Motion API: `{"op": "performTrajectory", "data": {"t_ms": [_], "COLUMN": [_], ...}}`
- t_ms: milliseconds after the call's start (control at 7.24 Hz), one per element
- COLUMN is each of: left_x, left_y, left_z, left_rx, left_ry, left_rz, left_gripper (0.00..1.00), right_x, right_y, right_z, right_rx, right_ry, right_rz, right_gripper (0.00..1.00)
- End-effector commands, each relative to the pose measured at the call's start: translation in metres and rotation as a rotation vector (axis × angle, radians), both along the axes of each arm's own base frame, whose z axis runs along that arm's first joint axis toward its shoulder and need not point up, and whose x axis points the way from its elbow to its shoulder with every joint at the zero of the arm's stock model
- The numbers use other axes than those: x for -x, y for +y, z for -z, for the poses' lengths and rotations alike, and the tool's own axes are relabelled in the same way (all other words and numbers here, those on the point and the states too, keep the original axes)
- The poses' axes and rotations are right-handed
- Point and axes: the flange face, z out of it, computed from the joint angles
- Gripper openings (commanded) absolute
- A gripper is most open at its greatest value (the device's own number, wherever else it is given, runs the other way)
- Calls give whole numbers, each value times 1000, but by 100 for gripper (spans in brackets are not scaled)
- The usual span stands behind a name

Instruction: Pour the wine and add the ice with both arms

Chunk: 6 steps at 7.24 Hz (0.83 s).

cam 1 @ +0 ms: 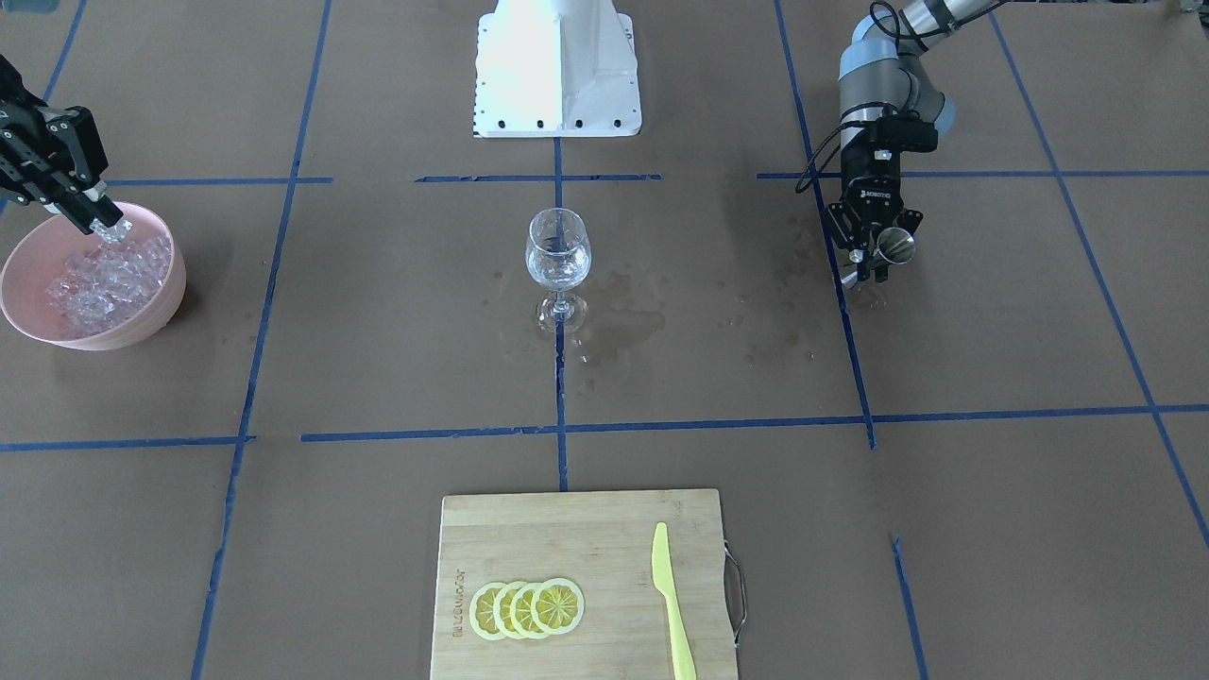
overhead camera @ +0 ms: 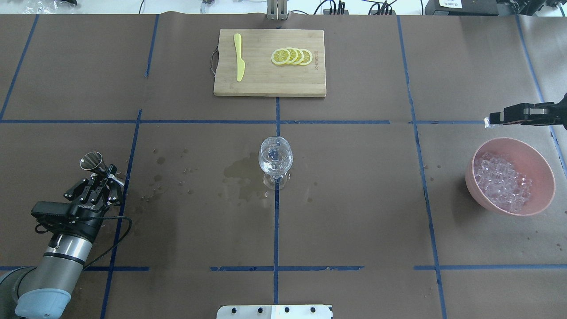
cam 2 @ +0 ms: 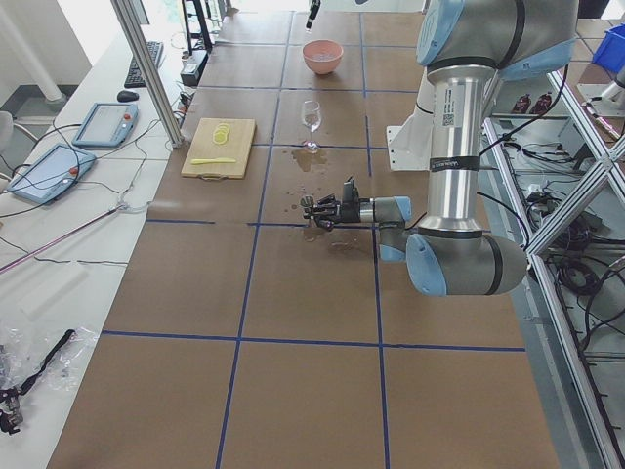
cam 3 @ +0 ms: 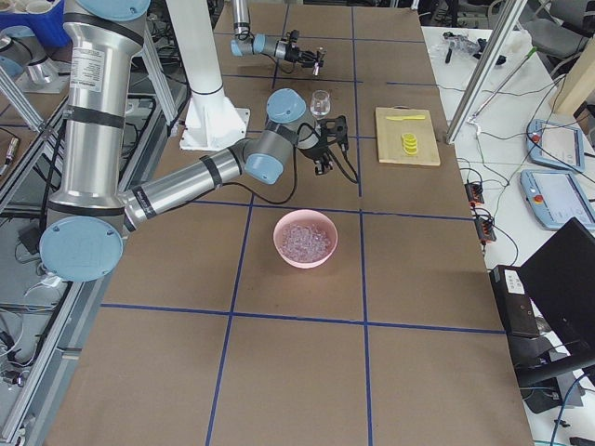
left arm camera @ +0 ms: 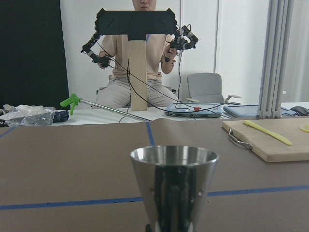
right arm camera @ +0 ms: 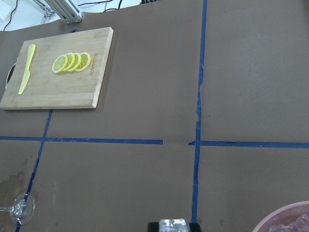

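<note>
A clear wine glass (cam 1: pixel 558 255) (overhead camera: pixel 275 157) stands upright at the table's middle; whether wine is in it is too faint to tell. My left gripper (cam 1: pixel 871 260) (overhead camera: pixel 106 173) is shut on an upright steel measuring cup (cam 1: pixel 897 247) (overhead camera: pixel 91 161) (left arm camera: pixel 174 183), well off to the glass's side. A pink bowl (cam 1: pixel 161 312) (overhead camera: pixel 472 170) holds a heap of ice (cam 1: pixel 99 283) (overhead camera: pixel 502 182). Over the bowl's edge, my right gripper (cam 1: pixel 102 223) (overhead camera: pixel 491 120) is shut on one ice cube (cam 1: pixel 115 232) (right arm camera: pixel 173 225).
A wooden cutting board (cam 1: pixel 567 538) (overhead camera: pixel 266 84) carries lemon slices (cam 1: pixel 527 607) and a yellow knife (cam 1: pixel 671 604). Dark wet stains (overhead camera: pixel 239 173) surround the glass. The white robot base (cam 1: pixel 557 76) stands behind it. A person sits past the table in the left wrist view.
</note>
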Motion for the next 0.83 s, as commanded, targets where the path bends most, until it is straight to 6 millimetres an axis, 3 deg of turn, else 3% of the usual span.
{"op": "performTrajectory", "data": {"t_ms": [0, 276, 691], "left_x": [-1, -2, -2], "left_y": [0, 0, 0], "left_z": [-9, -11, -10], "left_rx": [4, 4, 3], "left_ry": [-5, -14, -20], "left_rz": [6, 6, 5], "left_gripper": [21, 25, 44], "right_x": [0, 1, 5], "right_y": [0, -1, -8], "right_z": [1, 4, 21], "right_rx": [-1, -6, -1], "right_ry": [-2, -6, -43], "right_rz": [-2, -1, -13], "right_gripper": [0, 0, 0]}}
